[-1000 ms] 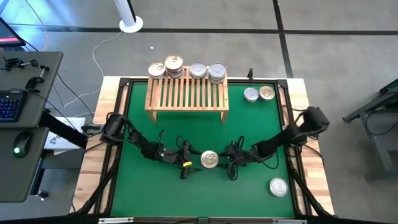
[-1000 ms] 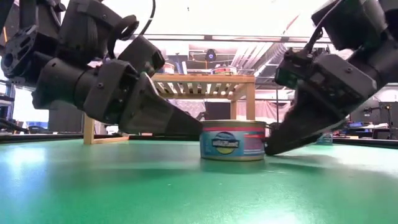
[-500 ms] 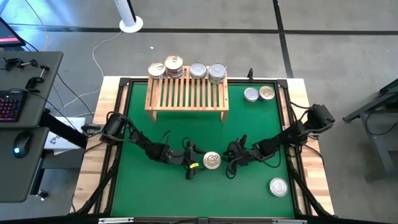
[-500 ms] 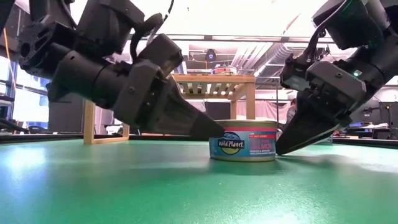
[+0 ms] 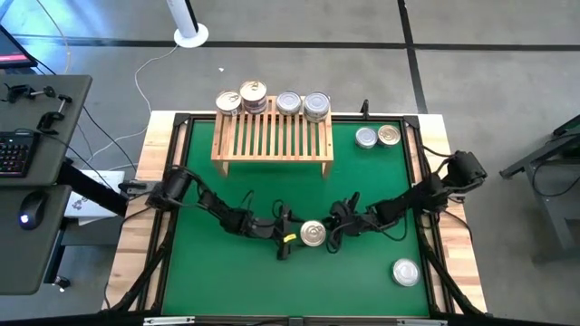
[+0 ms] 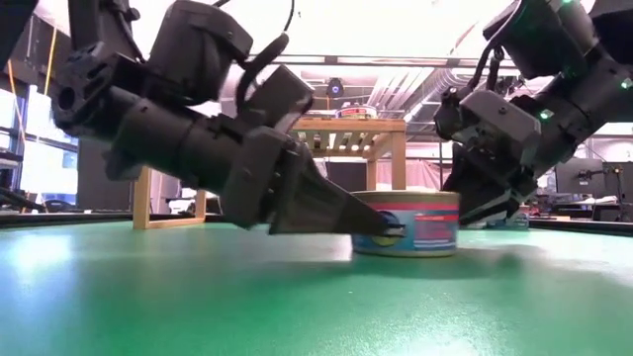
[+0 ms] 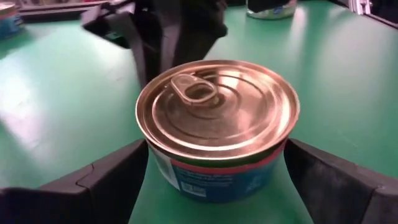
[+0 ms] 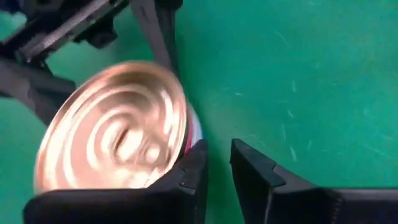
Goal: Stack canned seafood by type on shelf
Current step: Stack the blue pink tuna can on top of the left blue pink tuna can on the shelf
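Gold-lidded tin [image 7: 217, 121] sits upright on the green mat [image 5: 362, 190], in front of the shelf [image 5: 272, 138]; my left gripper [image 7: 214, 171] straddles it, fingers wide apart; my right gripper [image 8: 216, 163], nearly closed, touches its side.

A green mat [image 5: 227, 272] carries a wooden shelf [image 5: 272, 138] topped with tins [image 5: 272, 102], plus four loose tins [image 5: 377, 137].
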Motion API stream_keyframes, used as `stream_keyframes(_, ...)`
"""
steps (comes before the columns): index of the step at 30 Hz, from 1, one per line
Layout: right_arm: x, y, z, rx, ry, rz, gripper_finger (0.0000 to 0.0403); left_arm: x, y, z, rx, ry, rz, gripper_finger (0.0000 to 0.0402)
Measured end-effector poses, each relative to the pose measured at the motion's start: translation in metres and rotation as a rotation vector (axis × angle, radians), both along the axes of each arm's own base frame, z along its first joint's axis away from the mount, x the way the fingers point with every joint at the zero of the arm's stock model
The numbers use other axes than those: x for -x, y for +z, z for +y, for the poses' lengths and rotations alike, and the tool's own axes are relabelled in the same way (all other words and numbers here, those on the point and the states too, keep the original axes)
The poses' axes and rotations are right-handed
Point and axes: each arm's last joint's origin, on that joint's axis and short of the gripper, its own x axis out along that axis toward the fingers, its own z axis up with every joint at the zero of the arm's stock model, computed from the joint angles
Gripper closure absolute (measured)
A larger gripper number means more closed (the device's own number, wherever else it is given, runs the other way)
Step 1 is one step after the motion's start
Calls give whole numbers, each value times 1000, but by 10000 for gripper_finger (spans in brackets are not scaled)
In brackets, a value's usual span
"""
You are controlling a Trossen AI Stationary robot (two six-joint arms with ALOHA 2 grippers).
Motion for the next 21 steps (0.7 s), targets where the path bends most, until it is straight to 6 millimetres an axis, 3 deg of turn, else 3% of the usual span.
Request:
stream_keyframes(10,-10,-1,2,37,12,78,369,-29,-13,-4,-50,-70,-36,41)
stream_keyframes(15,-6,15,6,165,-81,169,385,-23,-15,-3,-35,-81,-77,41)
stream_keyframes(18,1,31,10,167,-103,191,392,-15,-15,-2,-19,-83,-130,41)
stream_keyframes(21,13,35,15,145,-108,204,397,-8,-14,0,28,-77,-219,41)
